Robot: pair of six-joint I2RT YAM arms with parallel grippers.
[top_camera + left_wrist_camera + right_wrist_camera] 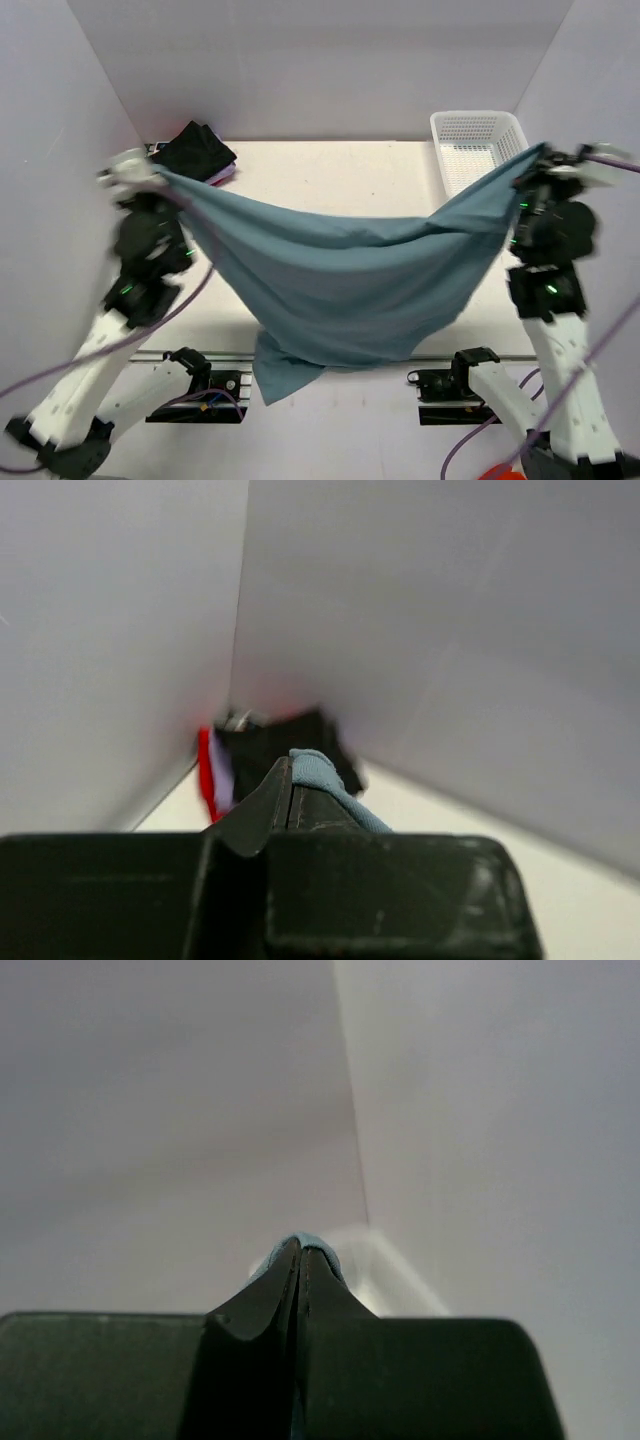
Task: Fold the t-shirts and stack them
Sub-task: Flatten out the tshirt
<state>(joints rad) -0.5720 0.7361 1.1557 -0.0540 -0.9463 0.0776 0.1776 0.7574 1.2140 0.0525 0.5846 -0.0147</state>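
Observation:
The dusty blue-teal t-shirt (340,290) hangs spread between both grippers above the table, sagging in the middle, its lower edge drooping past the table's near edge. My left gripper (160,175) is shut on its left corner; a fold of blue cloth (315,770) shows at the closed tips. My right gripper (535,158) is shut on the right corner; blue cloth (305,1244) caps its closed tips. A black shirt (195,152) lies bunched at the back left corner, with red and light purple cloth (212,775) beneath it.
A white plastic mesh basket (478,135) stands at the back right of the white table (340,180). White walls close in the left, back and right sides.

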